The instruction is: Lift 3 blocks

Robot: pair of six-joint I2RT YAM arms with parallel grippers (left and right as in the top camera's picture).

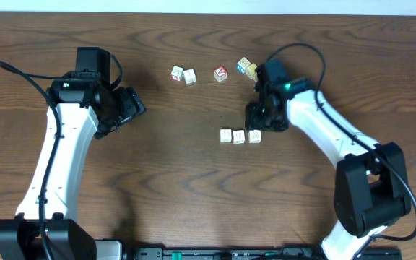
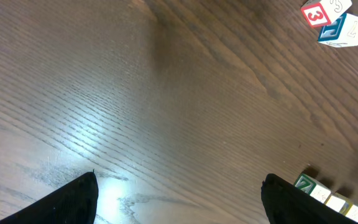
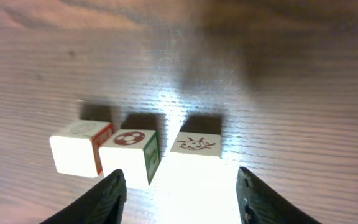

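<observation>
Three small cream-white blocks lie in a row on the table: left [image 1: 226,136], middle [image 1: 239,136] and right [image 1: 254,136]. My right gripper [image 1: 258,123] hovers just behind the right one. In the right wrist view the row shows as a plain-topped block [image 3: 76,152], a ball-marked block [image 3: 129,155] and a bug-marked block [image 3: 194,144]. The right gripper [image 3: 182,196] is open, its fingers standing wide on either side of the bug-marked block without touching it. My left gripper [image 1: 136,108] is open far to the left with nothing between its fingers [image 2: 67,202].
Other cubes sit along the far side: two pale ones [image 1: 183,74], a red-faced one [image 1: 220,74] and a yellow and blue pair [image 1: 246,67] close behind the right arm. In the left wrist view a red cube [image 2: 316,14] and a blue one [image 2: 344,28] show.
</observation>
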